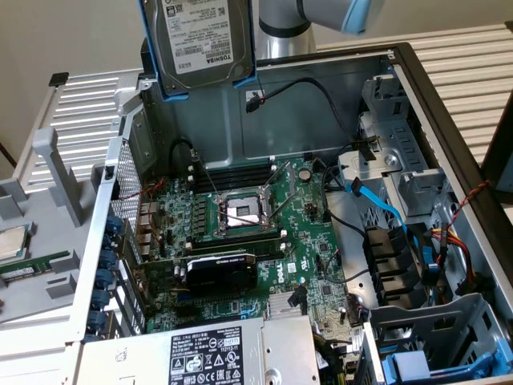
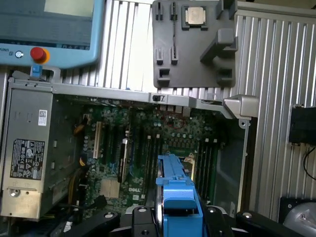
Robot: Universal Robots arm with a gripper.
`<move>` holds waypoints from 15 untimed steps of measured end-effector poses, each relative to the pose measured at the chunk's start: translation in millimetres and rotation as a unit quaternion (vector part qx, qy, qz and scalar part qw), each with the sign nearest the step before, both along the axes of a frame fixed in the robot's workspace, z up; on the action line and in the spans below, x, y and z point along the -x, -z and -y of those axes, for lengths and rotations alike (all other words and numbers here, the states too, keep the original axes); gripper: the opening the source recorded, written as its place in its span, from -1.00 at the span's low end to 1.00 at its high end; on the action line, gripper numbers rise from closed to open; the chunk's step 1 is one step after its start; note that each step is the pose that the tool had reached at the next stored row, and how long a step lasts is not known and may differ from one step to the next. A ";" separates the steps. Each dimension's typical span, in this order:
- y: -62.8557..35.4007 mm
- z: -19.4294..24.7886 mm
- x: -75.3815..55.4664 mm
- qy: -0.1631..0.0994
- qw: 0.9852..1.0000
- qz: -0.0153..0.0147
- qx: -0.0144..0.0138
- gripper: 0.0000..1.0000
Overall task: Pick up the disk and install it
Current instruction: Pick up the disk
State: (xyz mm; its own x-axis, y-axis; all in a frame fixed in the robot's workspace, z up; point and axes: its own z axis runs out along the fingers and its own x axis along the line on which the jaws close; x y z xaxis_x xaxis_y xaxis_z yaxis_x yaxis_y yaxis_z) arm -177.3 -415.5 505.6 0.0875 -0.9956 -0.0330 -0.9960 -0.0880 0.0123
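Observation:
The disk (image 1: 199,36), a silver-grey drive with a white label in a blue carrier, hangs upright above the back wall of the open computer case (image 1: 321,96) at the top of the exterior view. In the wrist view the carrier's blue edge (image 2: 178,197) stands on end between my gripper's (image 2: 178,217) black fingers (image 2: 143,219), which are shut on it. Far below it lies the motherboard (image 2: 163,148).
Inside the case are the motherboard (image 1: 240,233) with its open CPU socket (image 1: 244,210), a black card (image 1: 220,269), the silver power supply (image 1: 216,353), metal drive bays (image 1: 417,184) and loose cables (image 1: 377,200). Outside it are a grey fixture (image 2: 192,44) holding a CPU chip (image 2: 195,16) and a pendant (image 2: 49,29).

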 end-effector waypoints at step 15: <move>0.2 25.5 -45.3 0.000 1.000 0.000 -0.007 -0.26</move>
State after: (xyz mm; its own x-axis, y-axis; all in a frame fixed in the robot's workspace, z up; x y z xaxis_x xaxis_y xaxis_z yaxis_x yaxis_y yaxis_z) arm -132.0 -441.0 505.4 0.0876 -0.9950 -0.0472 -0.9960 -0.0882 0.0110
